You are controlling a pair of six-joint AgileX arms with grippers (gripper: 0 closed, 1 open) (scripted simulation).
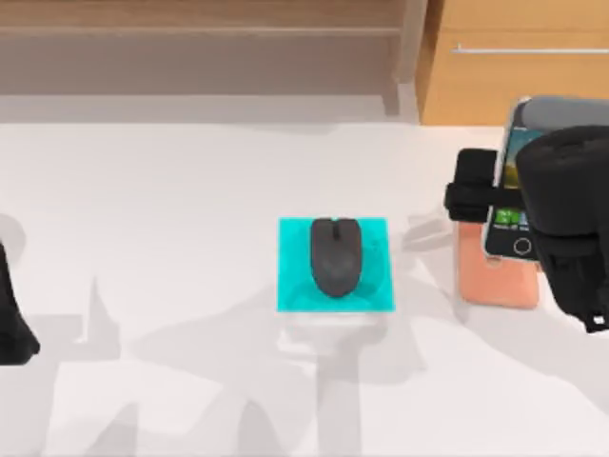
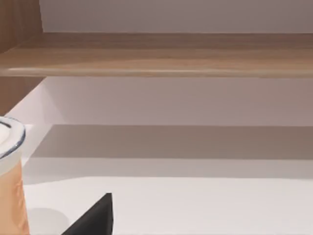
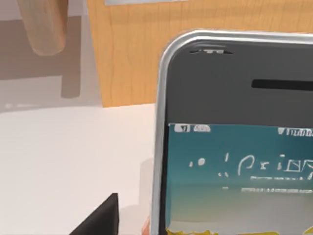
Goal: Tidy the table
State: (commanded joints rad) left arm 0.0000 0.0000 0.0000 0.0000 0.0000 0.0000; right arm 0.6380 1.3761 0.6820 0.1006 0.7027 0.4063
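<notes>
White surface (image 1: 171, 190) spreads under everything, mouse (image 1: 336, 255) parked on the cyan mat (image 1: 295, 286) mid-way. Right gripper (image 1: 495, 195) sits over the phone (image 1: 519, 143) on its peach stand (image 1: 495, 276); can't tell the jaws' state. Lift straight, slowly. Left arm (image 1: 11, 314) idles at left.

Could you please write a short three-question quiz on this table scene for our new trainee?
1. True or false: the black mouse lies on the cyan mat.
2. The right gripper is over which thing? A) the mouse B) the phone C) the cabinet handle
3. On which side of the table in the top view is the left arm parked?

Key: 1. True. 2. B, at the phone propped upright on an orange-pink stand. 3. At the left edge.
</notes>
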